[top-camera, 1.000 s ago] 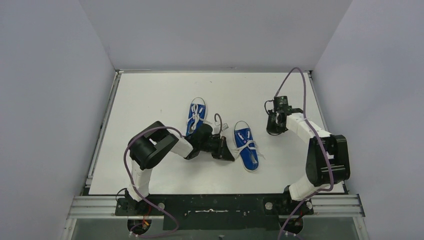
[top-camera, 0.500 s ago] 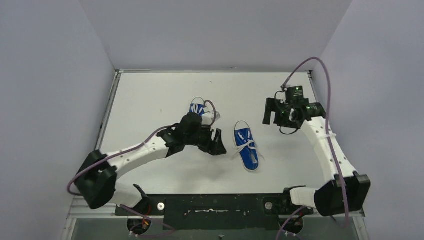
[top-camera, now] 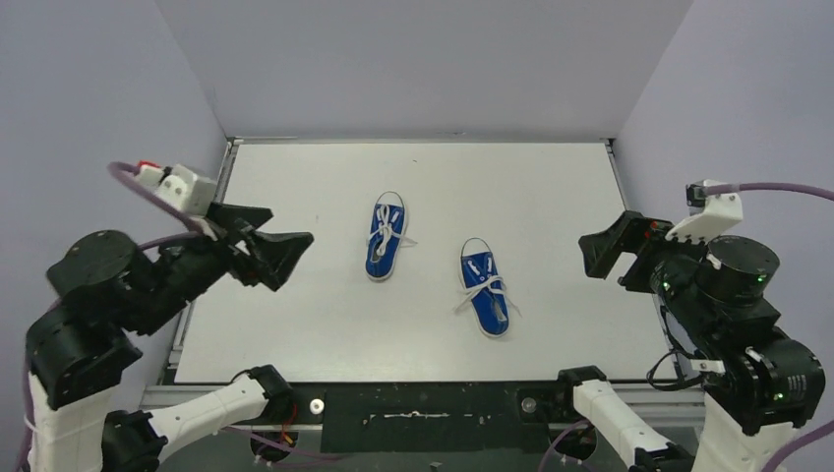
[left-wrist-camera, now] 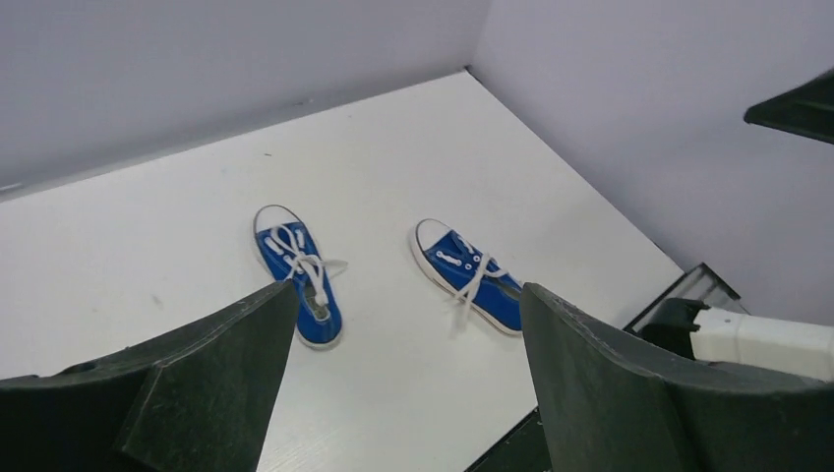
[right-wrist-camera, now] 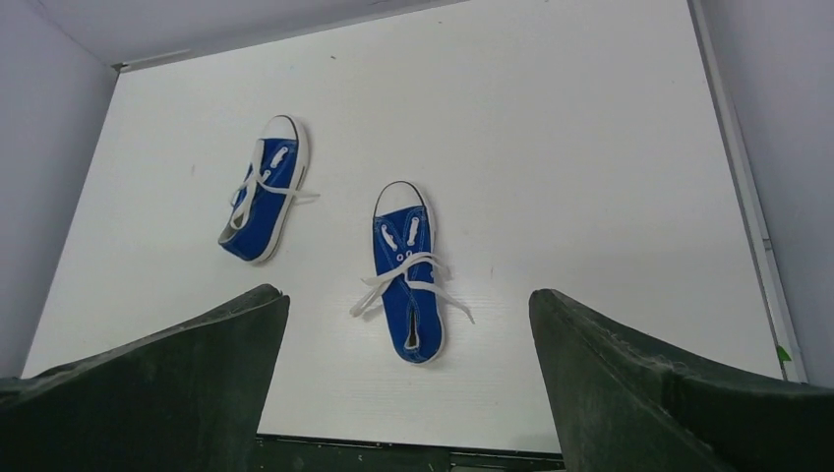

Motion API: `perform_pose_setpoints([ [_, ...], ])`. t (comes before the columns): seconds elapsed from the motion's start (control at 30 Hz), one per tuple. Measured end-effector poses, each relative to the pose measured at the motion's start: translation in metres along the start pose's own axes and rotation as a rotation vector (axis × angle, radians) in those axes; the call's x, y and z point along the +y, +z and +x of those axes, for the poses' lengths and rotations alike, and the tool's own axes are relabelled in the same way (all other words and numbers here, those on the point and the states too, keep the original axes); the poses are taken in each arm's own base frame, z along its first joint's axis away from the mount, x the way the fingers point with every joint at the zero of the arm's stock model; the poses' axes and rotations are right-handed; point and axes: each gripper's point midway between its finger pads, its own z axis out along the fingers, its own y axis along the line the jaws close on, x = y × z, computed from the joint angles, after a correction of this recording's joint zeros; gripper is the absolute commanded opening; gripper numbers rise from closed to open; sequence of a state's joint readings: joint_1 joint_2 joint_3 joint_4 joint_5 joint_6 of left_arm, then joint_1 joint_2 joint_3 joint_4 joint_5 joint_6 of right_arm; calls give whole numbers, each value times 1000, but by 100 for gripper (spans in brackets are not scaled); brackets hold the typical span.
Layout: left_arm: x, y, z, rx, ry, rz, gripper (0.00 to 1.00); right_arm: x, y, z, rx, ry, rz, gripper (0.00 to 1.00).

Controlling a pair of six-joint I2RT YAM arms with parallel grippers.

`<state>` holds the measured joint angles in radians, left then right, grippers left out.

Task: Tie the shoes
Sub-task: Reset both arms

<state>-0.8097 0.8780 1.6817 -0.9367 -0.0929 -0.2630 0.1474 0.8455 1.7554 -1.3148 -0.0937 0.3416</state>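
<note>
Two small blue shoes with white laces lie mid-table, toes pointing away. The left shoe (top-camera: 386, 239) (left-wrist-camera: 298, 285) (right-wrist-camera: 264, 192) has its laces bunched over the tongue. The right shoe (top-camera: 486, 287) (left-wrist-camera: 470, 280) (right-wrist-camera: 408, 275) has lace ends trailing onto the table on both sides. My left gripper (top-camera: 280, 246) (left-wrist-camera: 408, 295) hangs high over the table's left edge, open and empty. My right gripper (top-camera: 602, 248) (right-wrist-camera: 408, 295) is raised off the right side, open and empty too. Neither touches a shoe.
The white table (top-camera: 295, 187) is walled on three sides by grey panels (top-camera: 423, 59). A metal rail (top-camera: 202, 246) runs along its left edge, and the black base bar (top-camera: 423, 403) lies along the near edge.
Both arms have lifted up and swung outward away from the shoes, left to the left side and right to the right side. Both grippers went from shut to open.
</note>
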Motion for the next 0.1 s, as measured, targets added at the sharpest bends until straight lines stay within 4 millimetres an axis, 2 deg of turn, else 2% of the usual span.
perform_pose_setpoints([
  [0.07, 10, -28, -16, -55, 12, -50, 88, 1, -13, -3, -20, 5, -6, 100],
  [0.1, 15, -36, -17, -60, 19, -72, 89, 2, -17, -5, -27, 7, -9, 100],
])
